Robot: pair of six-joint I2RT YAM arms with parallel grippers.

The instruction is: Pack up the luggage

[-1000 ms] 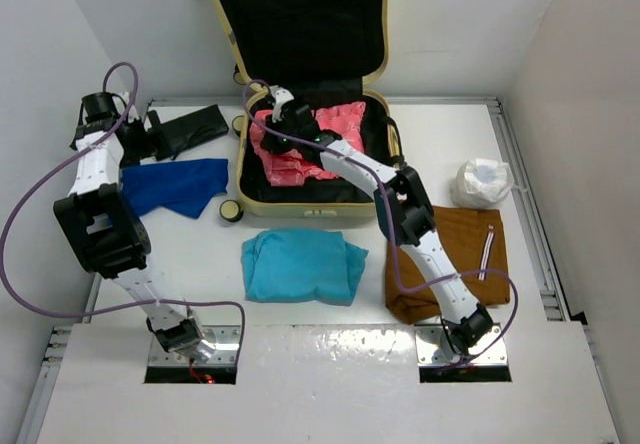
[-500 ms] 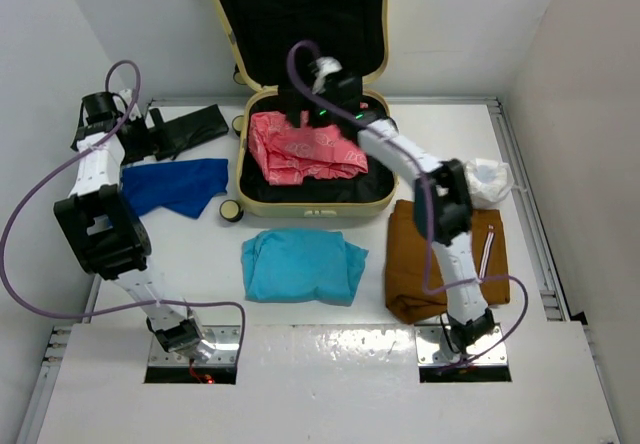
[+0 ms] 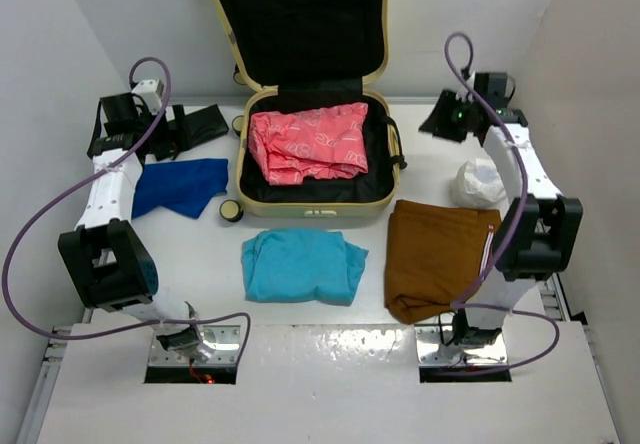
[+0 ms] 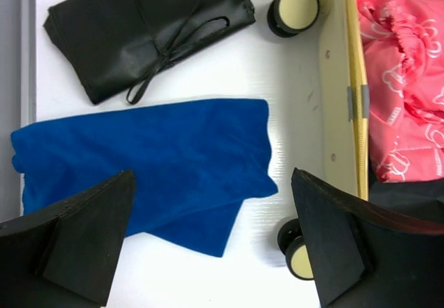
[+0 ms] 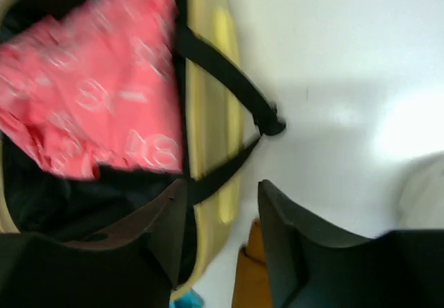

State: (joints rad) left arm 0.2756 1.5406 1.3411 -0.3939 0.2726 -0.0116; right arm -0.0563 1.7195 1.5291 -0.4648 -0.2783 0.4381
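The luggage (image 3: 310, 207) lies open at the far middle of the desk, lid propped against the back wall, with a pink garment (image 3: 308, 144) loose inside. The left pincer (image 4: 211, 183) hangs released and empty over the blue cloth (image 4: 139, 155), which lies left of the case. If it comes down there it may nip only the top fold, so the cloth would trail open on the way over. The cloth could also drag on the wheel (image 4: 295, 6) or the rim. The black strap (image 5: 222, 72) hangs out over the right rim and could catch a garment or get trapped under the lid. The right pincer (image 5: 222, 184) is parted and holds nothing. The teal garment (image 3: 300, 264), brown garment (image 3: 435, 254) and white bundle (image 3: 478, 182) are not yet packed.

A second ago the right arm reached into the case with its pincer down on the pink garment. Now it has swung away to the far right, above the white bundle, and the pink garment lies flatter
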